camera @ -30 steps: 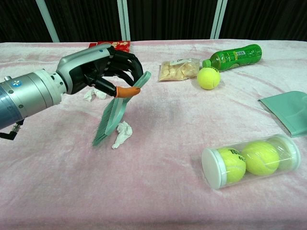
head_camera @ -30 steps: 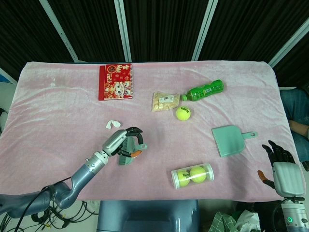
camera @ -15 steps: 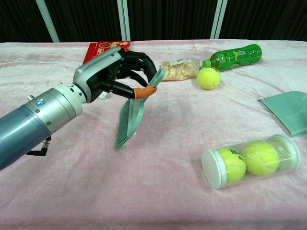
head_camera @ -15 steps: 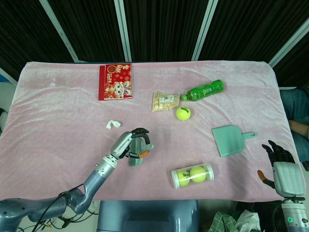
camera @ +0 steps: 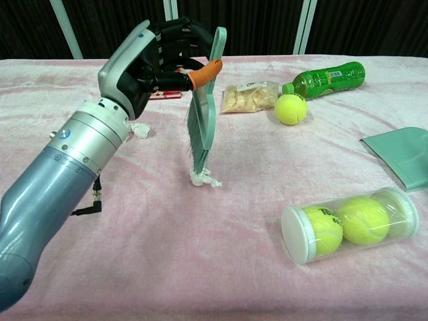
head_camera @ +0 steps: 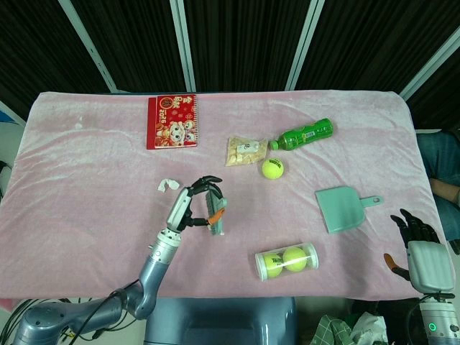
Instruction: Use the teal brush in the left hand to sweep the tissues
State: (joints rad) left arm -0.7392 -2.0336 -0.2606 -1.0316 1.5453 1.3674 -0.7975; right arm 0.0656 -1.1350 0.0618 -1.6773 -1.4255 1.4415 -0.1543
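— What is seen nearest on the pink-covered surface (camera: 221, 267)?
— A clear tube (camera: 351, 224) is laid on its side, and two yellow tennis balls (camera: 364, 219) are held inside it. Well to its right, by the surface's edge, the right robot hand (head_camera: 418, 248) is seen from behind with nothing in it and its dark fingers spread.
— And the left robot hand (camera: 150, 57)?
— Its fingers are curled around the handle of the teal brush (camera: 204, 107), which is held nearly upright, bristles down. The bristle tips are set against a small crumpled tissue (camera: 204, 178). A second tissue (camera: 139, 130) is seen just beside the left wrist.
— What is found farther back?
— A teal dustpan (head_camera: 345, 208) lies flat to the right. Beyond the brush, a loose tennis ball (camera: 291, 109) is seen just beside a clear bag of pale snacks (camera: 249, 95). A green bottle (camera: 328, 78) with a green cap is laid on its side nearby; its contents cannot be told. Farthest back, a red booklet (head_camera: 171, 121) is laid flat.
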